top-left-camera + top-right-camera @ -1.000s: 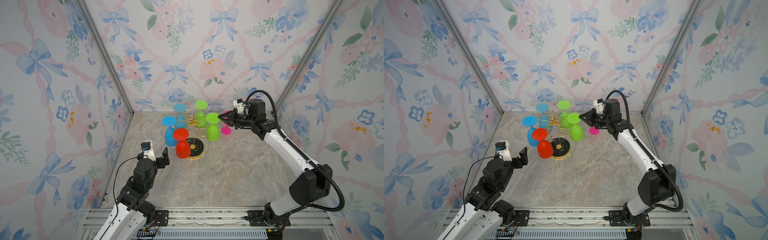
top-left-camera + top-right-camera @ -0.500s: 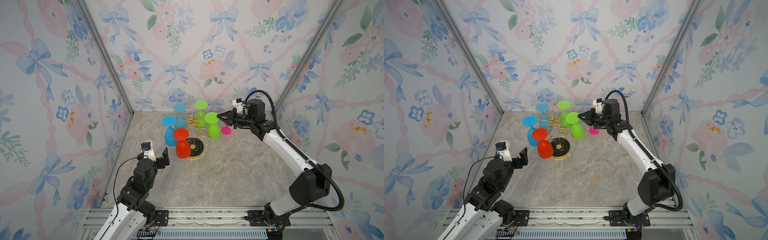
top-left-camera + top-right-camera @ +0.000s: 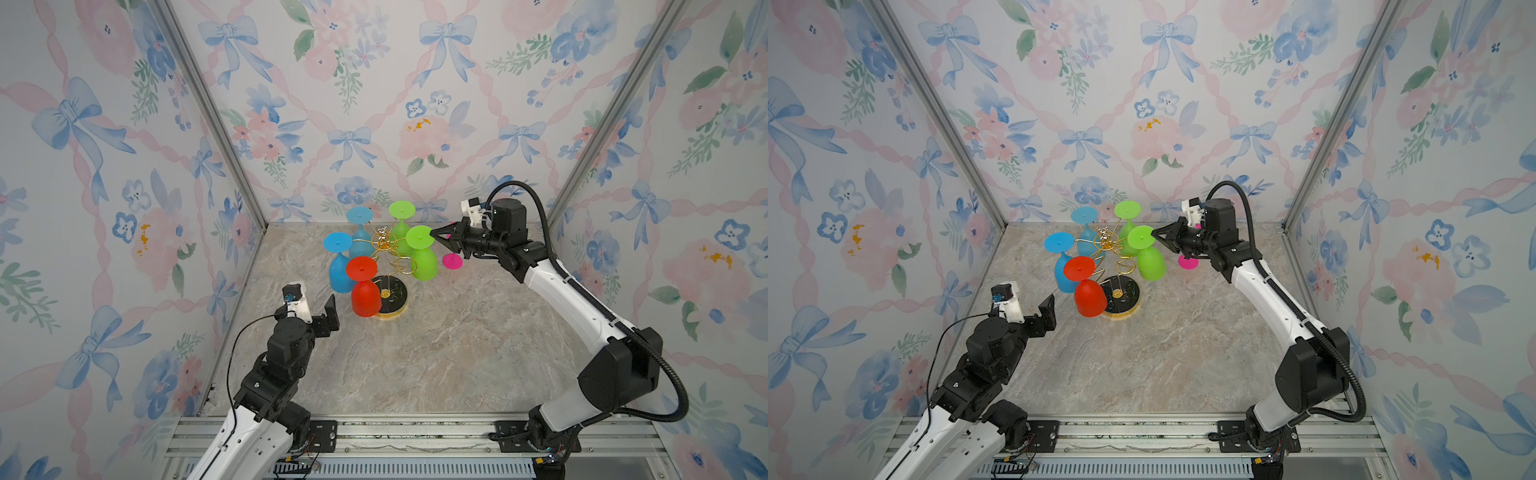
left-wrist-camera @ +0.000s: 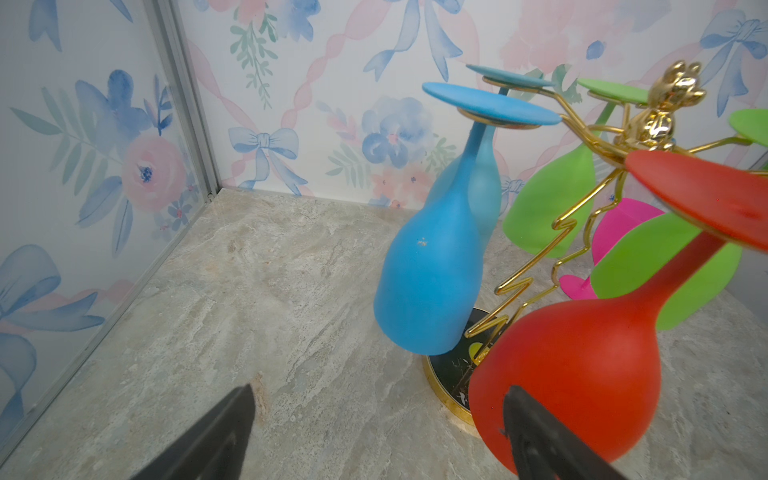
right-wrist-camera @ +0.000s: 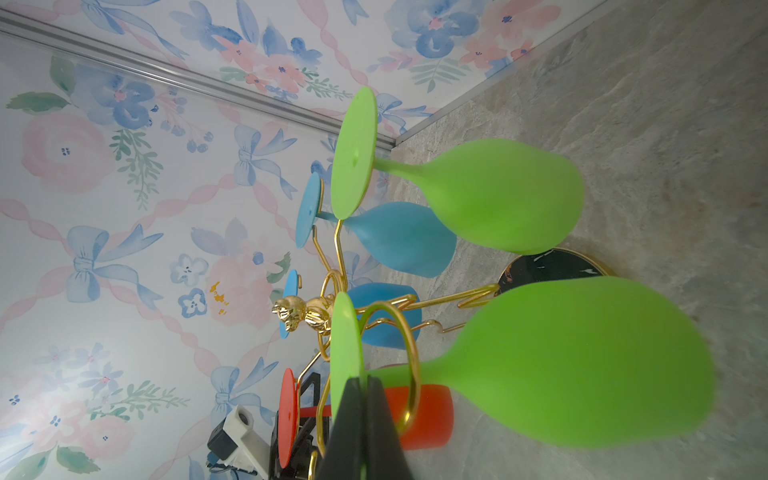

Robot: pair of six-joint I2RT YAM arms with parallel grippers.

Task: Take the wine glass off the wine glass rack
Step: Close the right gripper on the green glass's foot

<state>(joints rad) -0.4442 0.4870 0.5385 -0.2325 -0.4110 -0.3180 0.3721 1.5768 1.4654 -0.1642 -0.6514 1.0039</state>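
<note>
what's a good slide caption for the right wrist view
Right gripper pinching the foot of a green wine glass hanging on the gold wine glass rack.

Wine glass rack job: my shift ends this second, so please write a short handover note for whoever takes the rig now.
Right gripper: jaws shut on the foot rim of the near green wine glass.
Left gripper: open, empty, beside the red glass.
Wine glass rack: the held glass hangs in its gold loop; the far green glass, two blue glasses and the red one hang too.
Done: grasp made; a pink glass already sits on the table beside the rack.
Left: slide the held glass out of its loop, probably toward the right arm, then set it down.
</note>
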